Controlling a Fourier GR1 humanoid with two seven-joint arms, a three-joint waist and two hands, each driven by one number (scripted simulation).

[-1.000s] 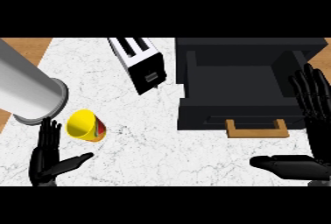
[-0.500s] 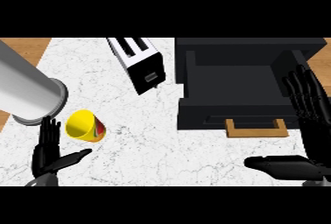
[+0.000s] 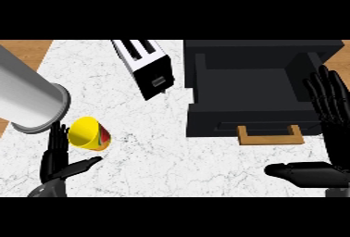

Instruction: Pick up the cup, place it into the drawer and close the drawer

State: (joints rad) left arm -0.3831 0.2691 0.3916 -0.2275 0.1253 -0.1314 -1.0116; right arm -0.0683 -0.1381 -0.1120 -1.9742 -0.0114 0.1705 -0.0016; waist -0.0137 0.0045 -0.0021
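cup [image 3: 89, 133]: yellow, upright on the tabletop [image 3: 171, 152], just above the left hand [image 3: 56, 159] (possibly touching a fingertip) | left hand: open, fingers straight | right hand [image 3: 328, 134]: open, beside the drawer [image 3: 253, 92] | drawer: open, 1 wooden handle [image 3: 269, 137] | toaster [image 3: 147, 67]: left of drawer

A: What shows of the robot at the lower left of the frame?
B: A glossy black left hand [image 3: 56, 159] with slim, segmented fingers and a thumb, on a grey wrist.
A: And at the right edge?
B: A bigger black right hand [image 3: 328, 139], same jointed, shiny fingers, thick rounded thumb.
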